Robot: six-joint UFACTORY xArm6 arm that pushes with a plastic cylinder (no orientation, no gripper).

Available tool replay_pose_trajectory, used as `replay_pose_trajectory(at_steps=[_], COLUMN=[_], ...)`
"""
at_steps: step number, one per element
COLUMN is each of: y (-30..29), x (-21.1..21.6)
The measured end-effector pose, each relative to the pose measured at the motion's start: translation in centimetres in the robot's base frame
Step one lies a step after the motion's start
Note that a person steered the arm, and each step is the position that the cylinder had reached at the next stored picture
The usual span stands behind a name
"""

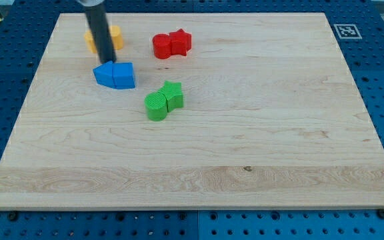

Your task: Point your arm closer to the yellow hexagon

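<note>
The yellow hexagon (116, 35) sits near the board's top left, with a second yellow block (90, 40) to its left; the rod hides the part between them. My tip (108, 62) rests just below the yellow pair, touching or nearly touching the top edge of the blue blocks. A blue block (103, 74) and a second blue block (125, 75) lie side by side directly under the tip.
A red round block (162, 46) and a red star (181, 41) touch at the top centre. A green round block (157, 106) and a green star (173, 95) touch near the board's middle left. The wooden board (245, 147) lies on a blue pegboard table.
</note>
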State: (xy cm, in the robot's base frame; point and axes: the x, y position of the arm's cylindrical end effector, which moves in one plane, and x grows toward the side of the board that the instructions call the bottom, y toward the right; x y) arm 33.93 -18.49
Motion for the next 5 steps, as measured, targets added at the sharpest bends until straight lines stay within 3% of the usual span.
replay_pose_trajectory(at_steps=[2, 3, 5], y=[-6.3, -6.4, -4.7], x=[-1.9, -5.7, -8.2])
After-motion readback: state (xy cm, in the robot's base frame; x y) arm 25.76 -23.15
